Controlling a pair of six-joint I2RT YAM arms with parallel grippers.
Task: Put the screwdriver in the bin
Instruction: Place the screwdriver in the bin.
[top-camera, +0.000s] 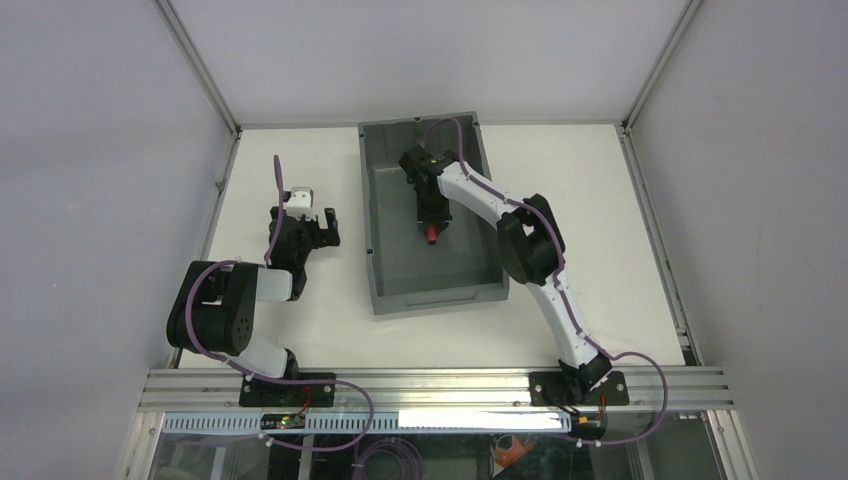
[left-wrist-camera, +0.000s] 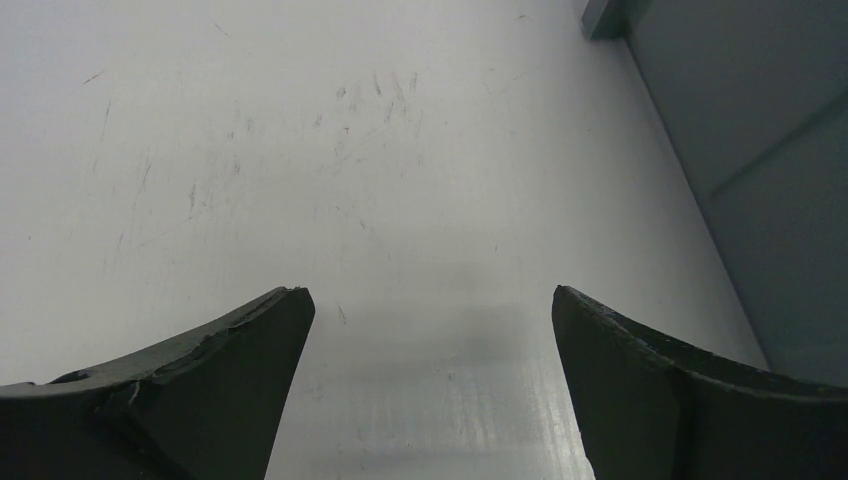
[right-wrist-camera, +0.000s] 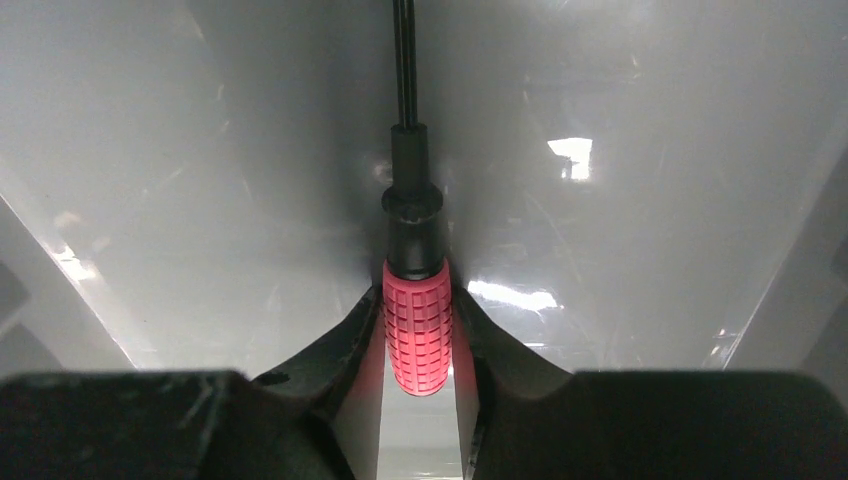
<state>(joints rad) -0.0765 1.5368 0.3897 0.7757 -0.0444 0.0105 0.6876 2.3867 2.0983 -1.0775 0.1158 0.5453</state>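
- Table: white surface that bears both arms at its 6 o'clock edge and the bin near its far middle.
- Bin: dark grey and rectangular with tall walls, its long sides running from 12 to 6 o'clock in the top view and its lower lip at 6 o'clock. Its outer wall fills the 3 o'clock side of the left wrist view.
- Right arm: reaches from its base toward 11 o'clock and bends over the bin's 3 o'clock wall.
- Left arm: folded close to its base, at 9 o'clock of the bin.
- Left gripper: jaws wide apart over bare table with nothing between them, beside the bin but apart from it.
- Right gripper: inside the bin's walls, clamped narrowly on the red handle.
- Screwdriver: held over the bin's floor near its middle. In the wrist view its thin black shaft runs to 12 o'clock. Whether it touches the floor cannot be told.
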